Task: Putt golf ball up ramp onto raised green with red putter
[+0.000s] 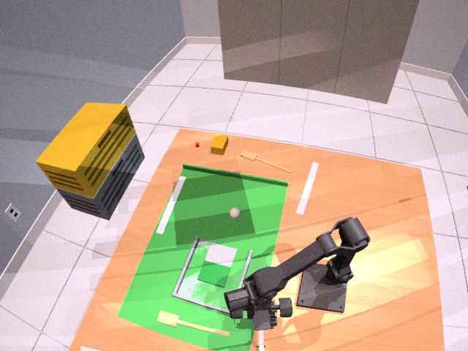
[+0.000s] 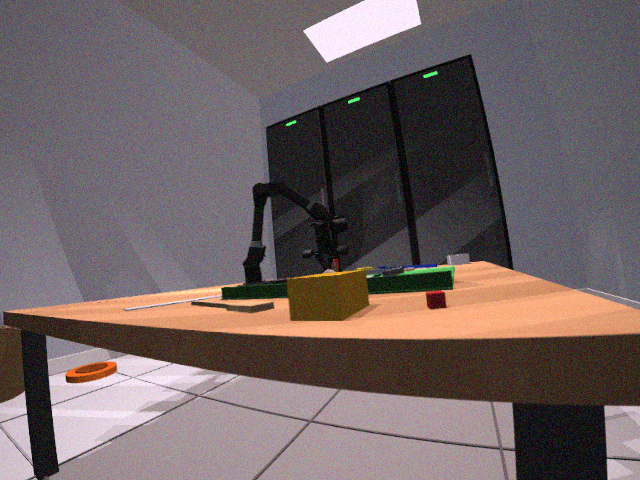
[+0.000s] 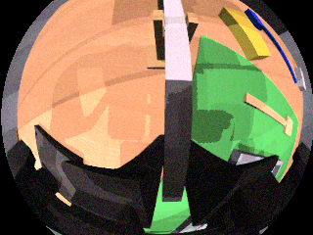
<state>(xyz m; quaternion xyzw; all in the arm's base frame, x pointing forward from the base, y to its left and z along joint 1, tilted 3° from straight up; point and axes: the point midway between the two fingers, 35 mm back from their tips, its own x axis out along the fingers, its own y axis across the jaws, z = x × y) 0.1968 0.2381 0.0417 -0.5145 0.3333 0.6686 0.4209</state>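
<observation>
The putter (image 3: 178, 59) has a pale shaft and a dark grip in the wrist view. Its shaft passes over a small wooden stand (image 3: 157, 39). My gripper (image 3: 171, 139) is shut on the dark grip, with a finger on each side. A small red part (image 2: 336, 264) shows below the gripper in the exterior view. The golf ball (image 1: 234, 212) rests on the green mat (image 1: 151, 276), away from the gripper. A structure with grey rails (image 1: 185, 268) stands on the mat, with a pale panel (image 1: 221, 254) facing the ball and a green panel (image 1: 215, 274) behind it. The arm hides its near corner.
A tan mallet-shaped piece (image 1: 168, 318) (image 3: 269, 113) lies on the mat beyond the rails. Another (image 1: 249, 154) (image 2: 250, 306) lies behind the mat, near a yellow block (image 1: 219, 144) (image 2: 325, 295) and a red cube (image 1: 197, 144) (image 2: 435, 299). White strips (image 1: 308, 188) (image 1: 171, 205) flank the ball.
</observation>
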